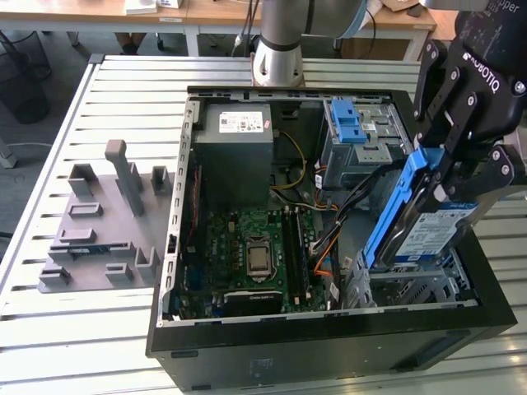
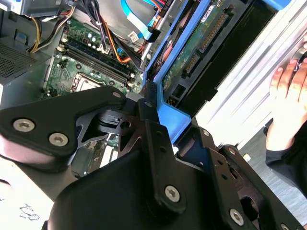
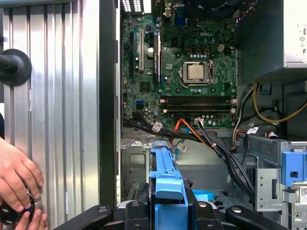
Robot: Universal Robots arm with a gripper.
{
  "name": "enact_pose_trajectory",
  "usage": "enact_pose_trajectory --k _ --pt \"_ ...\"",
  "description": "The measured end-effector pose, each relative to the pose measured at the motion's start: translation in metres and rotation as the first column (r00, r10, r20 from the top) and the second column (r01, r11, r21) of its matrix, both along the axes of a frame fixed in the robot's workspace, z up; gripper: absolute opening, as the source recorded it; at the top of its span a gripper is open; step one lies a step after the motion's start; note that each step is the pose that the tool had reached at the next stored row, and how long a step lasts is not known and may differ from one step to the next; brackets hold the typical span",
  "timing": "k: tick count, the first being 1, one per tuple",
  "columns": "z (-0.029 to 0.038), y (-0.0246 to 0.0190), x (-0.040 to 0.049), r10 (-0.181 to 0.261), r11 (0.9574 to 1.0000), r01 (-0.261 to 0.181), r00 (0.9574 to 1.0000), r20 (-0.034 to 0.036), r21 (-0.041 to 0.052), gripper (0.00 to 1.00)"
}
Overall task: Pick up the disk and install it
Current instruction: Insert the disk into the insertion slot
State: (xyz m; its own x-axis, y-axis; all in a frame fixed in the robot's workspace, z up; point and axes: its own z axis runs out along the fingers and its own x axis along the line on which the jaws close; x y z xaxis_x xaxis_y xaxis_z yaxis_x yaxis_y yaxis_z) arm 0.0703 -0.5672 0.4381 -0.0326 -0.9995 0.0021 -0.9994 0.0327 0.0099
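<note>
My gripper (image 1: 459, 171) is shut on the disk (image 1: 430, 233), a silver drive with a blue-and-white label in a blue carrier frame. In the exterior view the disk hangs tilted, its lower end just above the metal drive bay (image 1: 416, 290) at the near corner of the open computer case (image 1: 329, 339), on the exterior view's right. The second wrist view has the disk (image 2: 201, 44) with its green circuit side up, and my gripper (image 2: 160, 125) clamps the blue frame. In the first wrist view the blue frame of the disk (image 3: 165, 184) sticks out from my gripper (image 3: 165, 212) over the bay.
The case holds a green motherboard (image 1: 255, 247), a grey power supply box (image 1: 235, 140), a light-blue latch bracket (image 1: 350, 123) and loose cables (image 1: 325, 247). A grey fixture (image 1: 99, 222) lies on the slatted table at the exterior view's left. A person's hand (image 3: 17, 177) rests beside the case.
</note>
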Motion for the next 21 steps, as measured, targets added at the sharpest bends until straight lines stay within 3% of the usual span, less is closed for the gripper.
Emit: enact_pose_trajectory --k 21 --pt "-0.0054 0.0 0.0005 -0.003 1.0 0.003 1.0 0.0 0.0 0.36"
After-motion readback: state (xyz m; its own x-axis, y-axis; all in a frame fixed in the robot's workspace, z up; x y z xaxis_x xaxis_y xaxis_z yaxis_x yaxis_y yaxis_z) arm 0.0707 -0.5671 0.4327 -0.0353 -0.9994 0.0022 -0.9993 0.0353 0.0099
